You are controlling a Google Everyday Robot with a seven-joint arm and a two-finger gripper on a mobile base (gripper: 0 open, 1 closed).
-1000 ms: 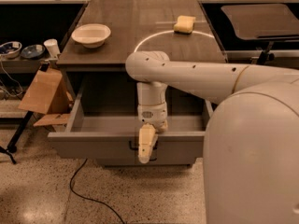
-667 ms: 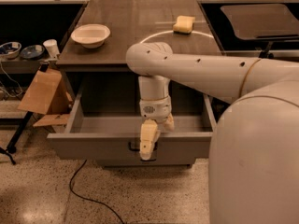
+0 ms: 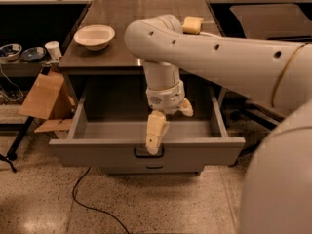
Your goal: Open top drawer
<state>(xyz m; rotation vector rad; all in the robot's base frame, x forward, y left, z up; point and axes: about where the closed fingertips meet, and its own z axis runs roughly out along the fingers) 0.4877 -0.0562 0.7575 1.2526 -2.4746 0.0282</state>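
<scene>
The arm has swung higher, and its gripper (image 3: pixel 170 129) — fingers spread, one tip at the handle (image 3: pixel 141 155) of the top drawer (image 3: pixel 92 155) — may snag that loop on withdrawing

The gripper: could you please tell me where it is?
At the centre of the camera view, the gripper hangs over the front edge of the open top drawer, just above its black handle.

Your gripper (image 3: pixel 169 130) straddles the front wall of the top drawer (image 3: pixel 87 152), fingers spread. Inside the drawer, you have free room at 9 and 3 o'clock. The arm (image 3: pixel 161 79) blocks 12, and a cable (image 3: pixel 92 204) crosses the floor (image 3: pixel 44 204) at 7.
</scene>
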